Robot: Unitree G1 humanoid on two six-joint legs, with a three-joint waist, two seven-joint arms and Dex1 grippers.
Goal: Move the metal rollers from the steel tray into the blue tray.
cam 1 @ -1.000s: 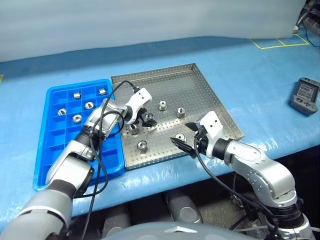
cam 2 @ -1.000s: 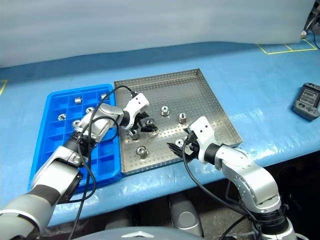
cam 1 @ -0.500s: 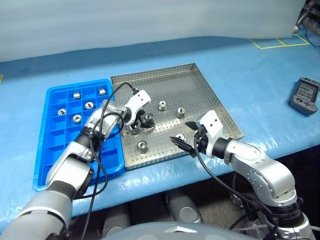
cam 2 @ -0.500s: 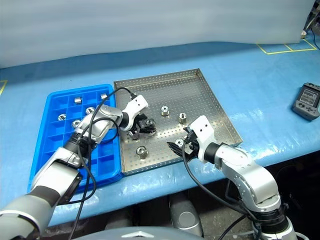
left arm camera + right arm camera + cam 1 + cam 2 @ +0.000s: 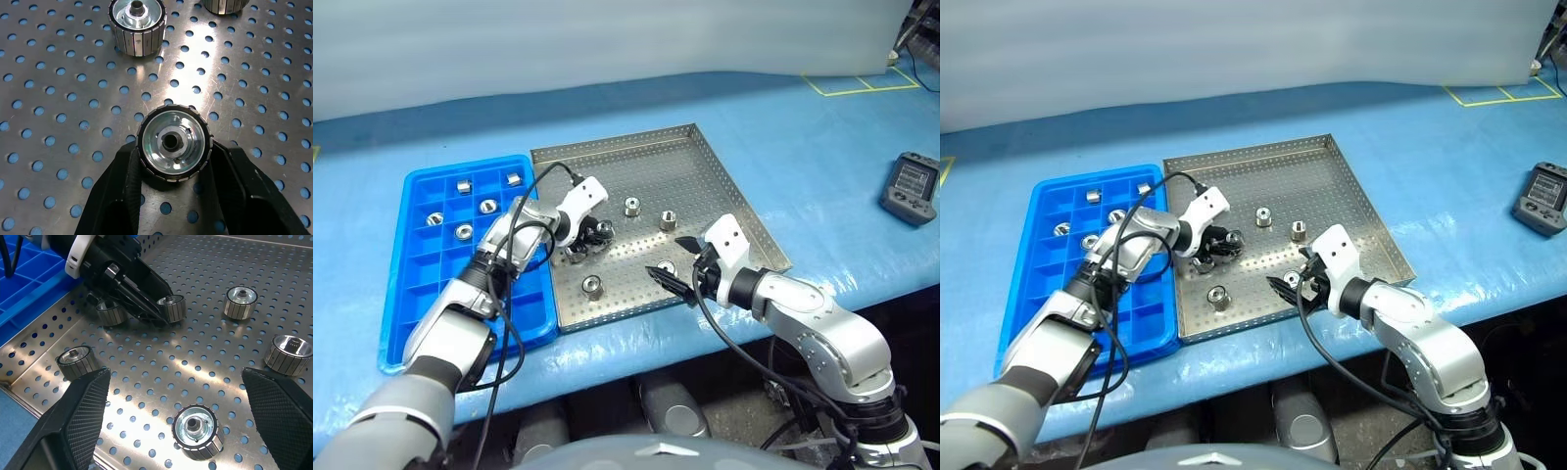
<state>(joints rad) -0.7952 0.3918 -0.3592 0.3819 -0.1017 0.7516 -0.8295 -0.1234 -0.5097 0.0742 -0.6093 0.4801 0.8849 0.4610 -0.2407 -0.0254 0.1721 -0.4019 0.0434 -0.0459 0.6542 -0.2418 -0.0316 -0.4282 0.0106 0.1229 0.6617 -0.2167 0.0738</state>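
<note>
Free room and obstacles. The steel tray [image 5: 705, 157] is bare across its far half. Metal rollers [image 5: 631, 207] dot the near half, well apart. The left gripper [image 5: 595, 233], clamped on one roller, blocks the tray's left-centre; the wide-spread right gripper [image 5: 677, 262] hangs over the near right corner above another roller [image 5: 195, 431].

Both arms: silver-grey metal segments, black joint bands. Left gripper [image 5: 599, 233]: white wrist housing, black fingers, finely textured pads. Right gripper [image 5: 670, 262]: same white housing; finger pads [image 5: 80, 416] black, fine cross-hatch texture. Black cable looped along each forearm.
</note>
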